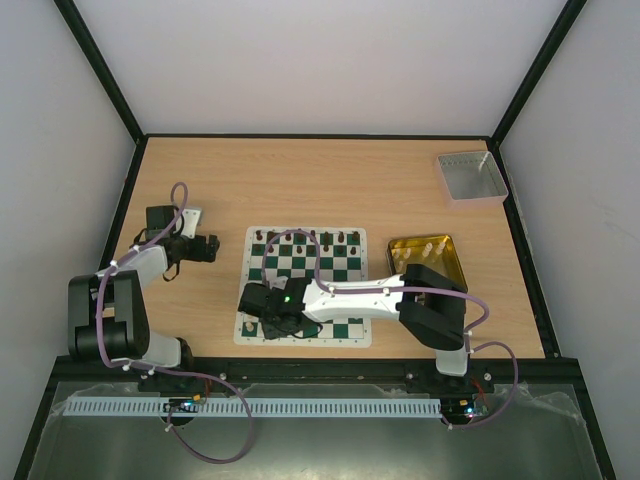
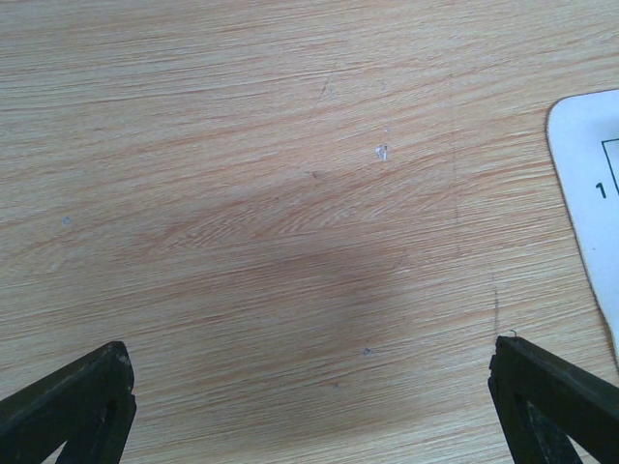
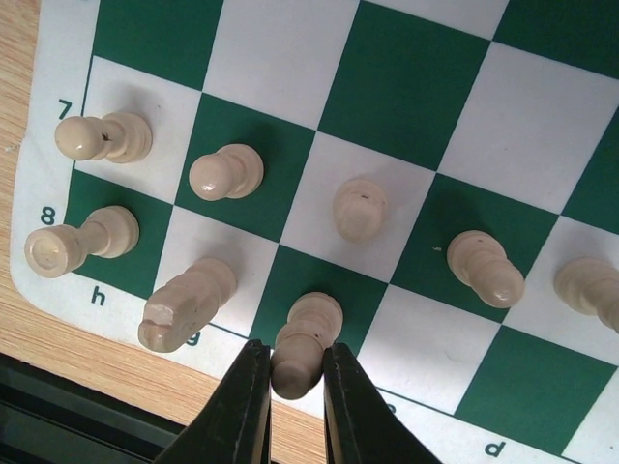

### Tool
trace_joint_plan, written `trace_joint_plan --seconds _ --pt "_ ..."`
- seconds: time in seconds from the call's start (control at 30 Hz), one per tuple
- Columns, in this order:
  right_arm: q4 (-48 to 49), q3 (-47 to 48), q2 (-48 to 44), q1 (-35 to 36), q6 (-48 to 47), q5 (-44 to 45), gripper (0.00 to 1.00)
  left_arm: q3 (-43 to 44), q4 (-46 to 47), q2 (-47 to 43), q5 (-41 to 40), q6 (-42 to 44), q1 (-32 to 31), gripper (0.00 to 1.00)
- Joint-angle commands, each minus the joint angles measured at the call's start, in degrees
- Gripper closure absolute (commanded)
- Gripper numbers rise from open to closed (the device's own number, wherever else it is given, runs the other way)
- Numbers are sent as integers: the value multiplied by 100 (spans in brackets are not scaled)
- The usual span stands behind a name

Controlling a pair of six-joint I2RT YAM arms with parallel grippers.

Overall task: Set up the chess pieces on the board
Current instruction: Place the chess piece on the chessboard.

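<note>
Now the right claw point(image 3: 295, 353) pinches a cream piece point(image 3: 311, 319) standing upright.

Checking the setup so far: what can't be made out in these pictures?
Top view: near-left squares of the board are hidden under the right gripper and arm.
Top view: light pieces in the gold tin are too small to identify.
Right wrist view: the rightmost cream piece is cut off by the frame edge.
Left wrist view: only a board corner shows.

One board point(image 1: 290, 262), one tin point(image 1: 440, 240), one tray point(image 1: 470, 176), and apparently eight cream pieces point(image 3: 360, 209) in close view
</note>
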Motion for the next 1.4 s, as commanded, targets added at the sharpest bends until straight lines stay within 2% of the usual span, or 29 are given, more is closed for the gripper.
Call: trace_joint_plan --seconds 0.0,0.33,0.67,0.83,1.37 --pt "18 -37 132 -42 -25 13 88 -15 1 -39 62 48 21 0" --pt "123 -139 75 -42 -8 -83 84 -17 1 -47 63 48 20 1" --pt "150 -210 30 -40 27 -102 74 -17 4 -48 64 48 20 1" --pt "158 -225 -37 -42 48 -46 72 -24 5 -48 64 50 24 1" --pt "-300 109 -757 -69 -124 250 66 -7 2 -29 61 48 27 1"
